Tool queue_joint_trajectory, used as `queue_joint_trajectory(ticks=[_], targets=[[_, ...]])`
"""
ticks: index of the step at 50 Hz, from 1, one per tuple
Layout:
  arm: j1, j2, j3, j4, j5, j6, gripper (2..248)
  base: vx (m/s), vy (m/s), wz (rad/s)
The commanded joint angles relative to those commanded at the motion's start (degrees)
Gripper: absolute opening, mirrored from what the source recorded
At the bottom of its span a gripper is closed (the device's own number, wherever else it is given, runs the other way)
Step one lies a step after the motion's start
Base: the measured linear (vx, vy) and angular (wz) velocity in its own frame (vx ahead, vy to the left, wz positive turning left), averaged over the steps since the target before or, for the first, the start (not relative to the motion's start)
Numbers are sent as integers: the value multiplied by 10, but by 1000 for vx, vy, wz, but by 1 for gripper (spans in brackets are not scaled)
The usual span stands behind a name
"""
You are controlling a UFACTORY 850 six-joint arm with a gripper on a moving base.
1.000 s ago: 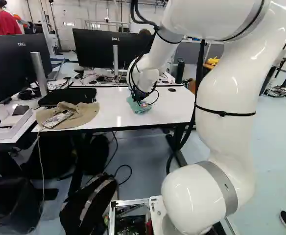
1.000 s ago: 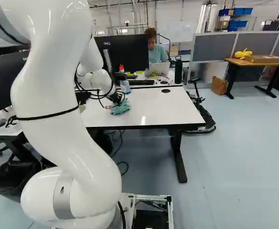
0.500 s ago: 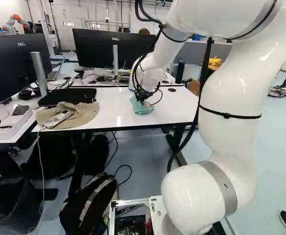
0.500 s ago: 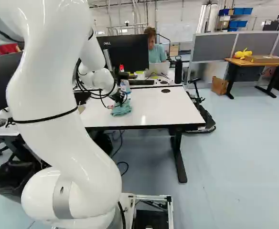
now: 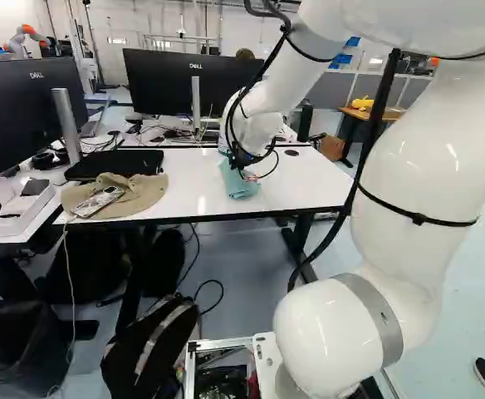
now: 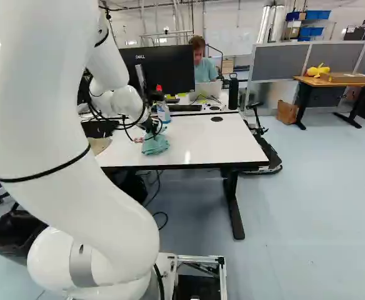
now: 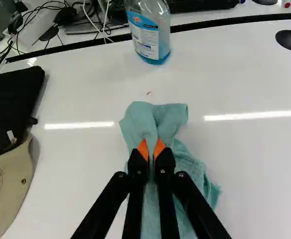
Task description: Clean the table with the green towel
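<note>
Green and crumpled, the towel (image 7: 158,117) lies under the gripper (image 6: 152,129) on the white table (image 7: 85,174), a fold pinched between the two fingers. Only the wrist view shows the orange pads (image 7: 142,149) and a small dark mark (image 7: 148,93) ahead of them; only the left base view shows the phone (image 5: 99,201) on the hat (image 5: 139,196), left of the gripper. Wrinkled, the towel peaks at the fingertips and spreads around them. Fingers hide its middle; the mark is too small to identify.

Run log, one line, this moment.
fingers shut on green towel | towel on table | dark speck ahead | bottle upright beyond speck
</note>
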Motion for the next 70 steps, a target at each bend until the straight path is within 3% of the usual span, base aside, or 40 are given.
queue_joint_trajectory(ticks=[18, 44, 70], targets=[[16, 47, 49, 0, 0, 0, 34, 0, 0, 0], [17, 48, 50, 0, 0, 0, 34, 0, 0, 0], [5, 25, -7, 0, 0, 0, 34, 0, 0, 0]])
